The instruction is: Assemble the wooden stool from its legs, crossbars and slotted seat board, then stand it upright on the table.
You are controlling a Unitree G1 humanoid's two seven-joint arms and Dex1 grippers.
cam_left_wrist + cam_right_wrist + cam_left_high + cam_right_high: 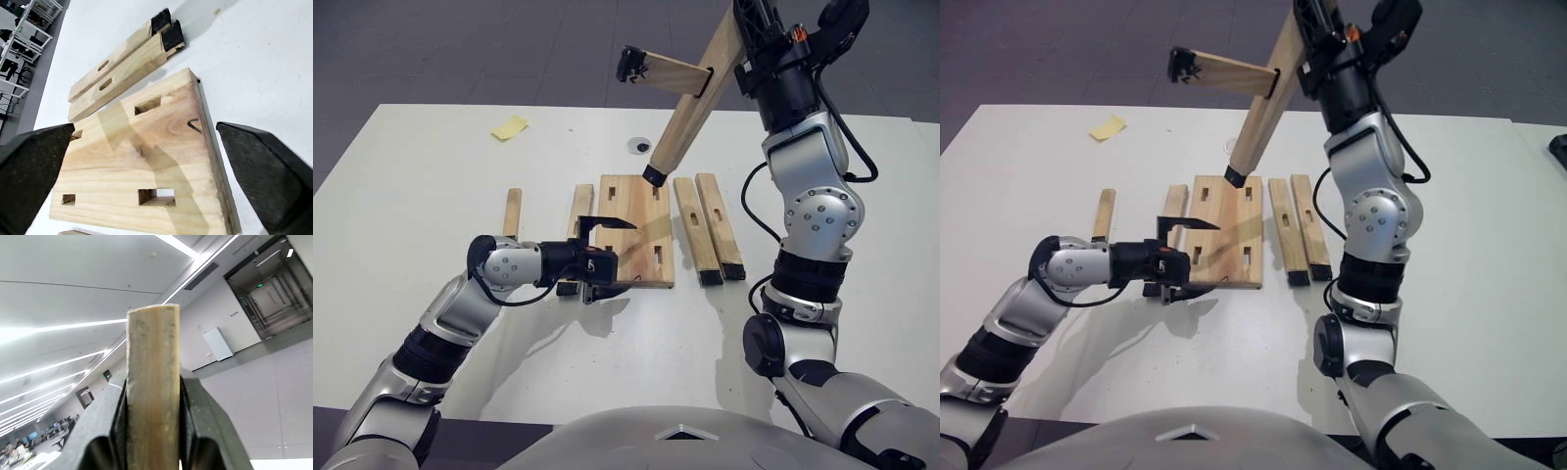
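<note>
The slotted seat board (641, 211) lies flat at the table's middle. My left gripper (628, 257) is open at the board's near left corner, one finger (34, 166) over the board (142, 161) and the other just off its near edge. My right gripper (746, 44) is raised high over the far side, shut on a leg (690, 108) that slopes down toward the board's far edge. A crossbar (664, 71) is plugged into that leg and sticks out to the left. The leg's end (152, 396) sits between the right fingers.
Two more legs (705, 230) lie side by side just right of the board. Another leg and a crossbar lie left of it. A yellow note (510, 127) and a small dark ring (639, 146) sit farther back.
</note>
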